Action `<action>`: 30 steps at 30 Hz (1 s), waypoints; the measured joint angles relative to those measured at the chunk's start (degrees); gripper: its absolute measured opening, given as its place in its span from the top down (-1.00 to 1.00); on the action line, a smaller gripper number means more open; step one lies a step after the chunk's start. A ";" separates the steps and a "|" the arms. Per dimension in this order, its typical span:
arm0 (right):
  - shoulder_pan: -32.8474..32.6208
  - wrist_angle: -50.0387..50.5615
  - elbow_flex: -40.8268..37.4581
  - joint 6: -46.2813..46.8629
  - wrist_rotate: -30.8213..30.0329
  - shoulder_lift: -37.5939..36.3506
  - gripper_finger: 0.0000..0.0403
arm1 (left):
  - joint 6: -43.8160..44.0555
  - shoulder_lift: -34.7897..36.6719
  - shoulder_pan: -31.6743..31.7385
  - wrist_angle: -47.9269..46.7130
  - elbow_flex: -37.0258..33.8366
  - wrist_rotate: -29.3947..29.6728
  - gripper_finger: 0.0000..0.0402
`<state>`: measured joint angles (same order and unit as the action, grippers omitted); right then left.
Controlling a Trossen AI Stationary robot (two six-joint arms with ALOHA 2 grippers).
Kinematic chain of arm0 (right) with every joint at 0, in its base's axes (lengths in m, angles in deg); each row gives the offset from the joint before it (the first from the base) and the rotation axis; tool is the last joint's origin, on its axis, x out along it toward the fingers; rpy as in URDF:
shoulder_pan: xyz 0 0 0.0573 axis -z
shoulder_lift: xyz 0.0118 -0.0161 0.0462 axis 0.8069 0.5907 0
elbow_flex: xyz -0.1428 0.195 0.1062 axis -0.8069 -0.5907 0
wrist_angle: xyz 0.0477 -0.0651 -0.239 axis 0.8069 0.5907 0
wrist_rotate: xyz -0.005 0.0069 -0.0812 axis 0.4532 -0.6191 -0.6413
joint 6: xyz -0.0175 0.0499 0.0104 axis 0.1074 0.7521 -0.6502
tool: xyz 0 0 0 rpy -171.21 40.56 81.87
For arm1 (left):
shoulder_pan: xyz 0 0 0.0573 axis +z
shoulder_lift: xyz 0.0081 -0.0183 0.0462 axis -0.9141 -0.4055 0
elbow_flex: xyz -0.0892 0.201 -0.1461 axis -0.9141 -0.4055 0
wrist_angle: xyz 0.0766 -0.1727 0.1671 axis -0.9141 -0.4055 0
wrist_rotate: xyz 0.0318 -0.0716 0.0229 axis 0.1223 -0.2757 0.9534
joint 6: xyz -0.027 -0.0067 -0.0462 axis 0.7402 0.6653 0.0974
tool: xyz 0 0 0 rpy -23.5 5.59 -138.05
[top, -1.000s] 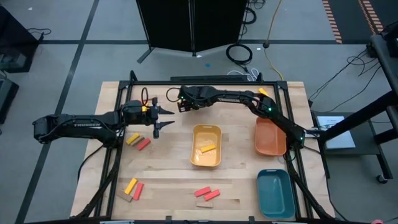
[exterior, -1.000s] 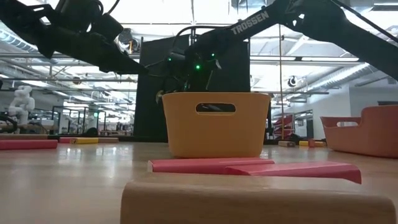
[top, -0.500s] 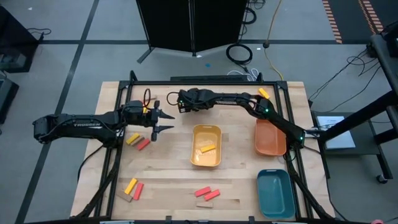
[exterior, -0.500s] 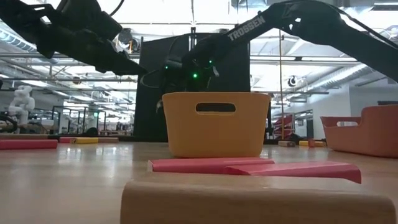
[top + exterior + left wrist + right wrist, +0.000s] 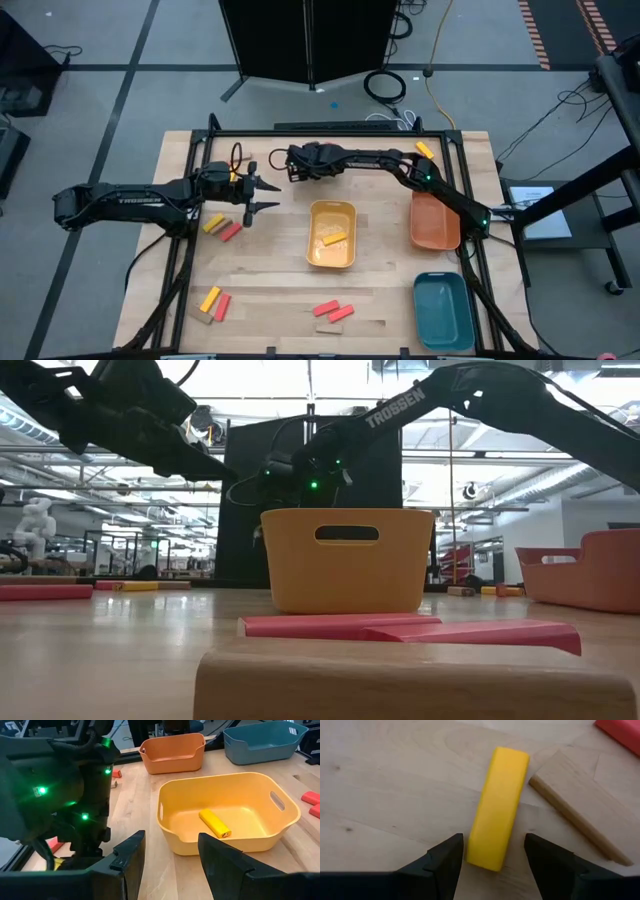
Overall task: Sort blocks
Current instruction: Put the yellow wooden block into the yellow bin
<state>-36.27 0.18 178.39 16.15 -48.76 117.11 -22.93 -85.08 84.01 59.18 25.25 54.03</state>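
Note:
My right gripper [image 5: 285,166] [image 5: 494,851] is open, low over the table's far-middle part. Its fingers stand on either side of one end of a yellow block [image 5: 498,807] lying flat on the wood. A tan block [image 5: 575,817] lies next to that one, and a red block [image 5: 620,731] shows at the corner. My left gripper [image 5: 265,197] [image 5: 170,845] is open and hovers left of the yellow tray [image 5: 313,222], holding nothing. A yellow block [image 5: 215,822] lies in that tray. More yellow [image 5: 213,224], red [image 5: 231,232] and tan blocks lie on the table.
The orange tray [image 5: 434,222] and the teal tray [image 5: 441,310] stand at the right side. Block clusters lie near-left [image 5: 212,303] and near-middle [image 5: 333,312]. The two grippers are close together, the right one at the far middle. Bare wood lies between the yellow tray and the near blocks.
My right gripper has sunk a little toward the blocks at the far middle and shifted slightly toward the table's left. Both grippers stay open. No block has moved.

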 joint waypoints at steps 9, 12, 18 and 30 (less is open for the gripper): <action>-0.53 0.68 0.04 -1.48 -1.75 0.50 0.19 | -0.88 0.00 0.00 -0.26 0.00 -0.07 0.10; -0.53 0.74 0.04 -2.43 -1.73 0.51 0.30 | -0.86 0.00 0.00 -0.28 -0.02 -0.07 0.10; -0.54 0.66 0.04 -3.52 -1.62 0.52 0.45 | -0.86 0.00 -0.02 -0.28 -0.02 -0.07 0.10; -2.04 -1.53 3.12 -8.55 3.31 0.48 0.46 | -0.86 0.00 -0.02 -0.31 0.00 -0.07 0.10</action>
<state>-38.31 -1.35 181.51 7.60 -45.45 117.59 -23.79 -85.08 83.99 58.88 25.25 53.96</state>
